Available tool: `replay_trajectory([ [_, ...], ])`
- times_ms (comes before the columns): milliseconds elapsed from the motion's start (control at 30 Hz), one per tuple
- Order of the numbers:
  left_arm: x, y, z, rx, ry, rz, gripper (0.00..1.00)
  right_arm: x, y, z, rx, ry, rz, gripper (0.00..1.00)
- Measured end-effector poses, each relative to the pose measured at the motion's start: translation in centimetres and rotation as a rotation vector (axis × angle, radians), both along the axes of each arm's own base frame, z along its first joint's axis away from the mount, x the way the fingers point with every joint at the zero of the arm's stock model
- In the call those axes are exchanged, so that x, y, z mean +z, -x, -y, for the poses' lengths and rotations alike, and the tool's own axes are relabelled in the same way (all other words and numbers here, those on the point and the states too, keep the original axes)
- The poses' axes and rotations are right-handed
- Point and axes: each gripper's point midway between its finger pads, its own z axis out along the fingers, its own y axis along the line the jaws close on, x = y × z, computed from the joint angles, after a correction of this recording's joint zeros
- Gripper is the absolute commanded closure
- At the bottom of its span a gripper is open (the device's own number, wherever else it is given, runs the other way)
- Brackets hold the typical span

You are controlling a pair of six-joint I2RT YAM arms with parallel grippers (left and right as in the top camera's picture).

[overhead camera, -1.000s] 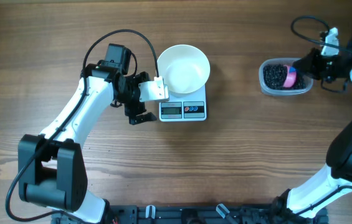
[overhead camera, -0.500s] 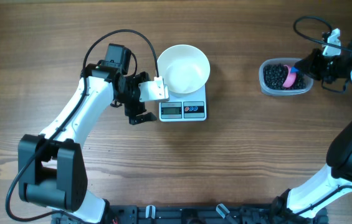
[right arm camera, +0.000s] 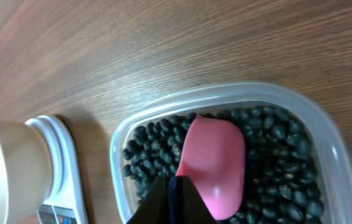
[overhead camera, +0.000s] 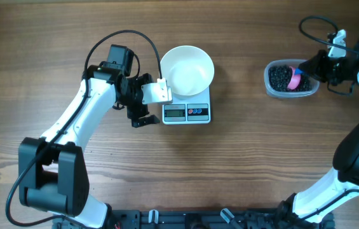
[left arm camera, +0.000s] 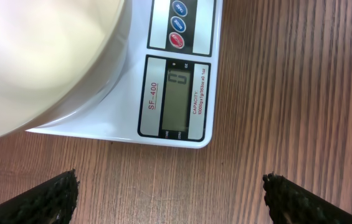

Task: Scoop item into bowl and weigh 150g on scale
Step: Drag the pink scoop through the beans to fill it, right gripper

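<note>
The white bowl point(overhead camera: 187, 69) stands empty on the white scale point(overhead camera: 187, 112). My left gripper point(overhead camera: 149, 105) hovers open beside the scale's front left corner. In the left wrist view its fingertips point(left arm camera: 51, 196) straddle bare wood below the scale's display point(left arm camera: 177, 98) and the bowl point(left arm camera: 32, 56). The item, a heap of black beans point(right arm camera: 275, 155), fills a clear tub point(right arm camera: 225, 92) at the far right. My right gripper point(right arm camera: 172, 186) is shut on a pink scoop point(right arm camera: 216, 158) whose head lies on the beans. From overhead the scoop point(overhead camera: 296, 79) sits in the tub's right half.
Bare wooden table lies between the scale and the clear tub point(overhead camera: 269, 86). The left arm's black cable loops above its own gripper. The right arm's cable curls behind the tub at the table's right edge.
</note>
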Motion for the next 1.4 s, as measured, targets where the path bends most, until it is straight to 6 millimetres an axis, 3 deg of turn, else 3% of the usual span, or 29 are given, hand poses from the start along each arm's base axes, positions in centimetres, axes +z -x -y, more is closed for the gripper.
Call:
replay_trajectory([
  [367,0.0,0.0,0.0,0.000,0.000,0.000,0.00,-0.3,0.0,0.5,-0.001,0.034,-0.006,0.95],
  [700,0.0,0.0,0.0,0.000,0.000,0.000,0.00,0.2,-0.2,-0.7,0.032,-0.035,0.031,0.94],
  [1000,0.0,0.0,0.0,0.000,0.000,0.000,0.00,-0.4,-0.2,0.3,-0.001,0.020,0.006,0.96],
  [1400,0.0,0.0,0.0,0.000,0.000,0.000,0.00,0.1,-0.3,-0.9,0.015,-0.058,0.031,0.96],
])
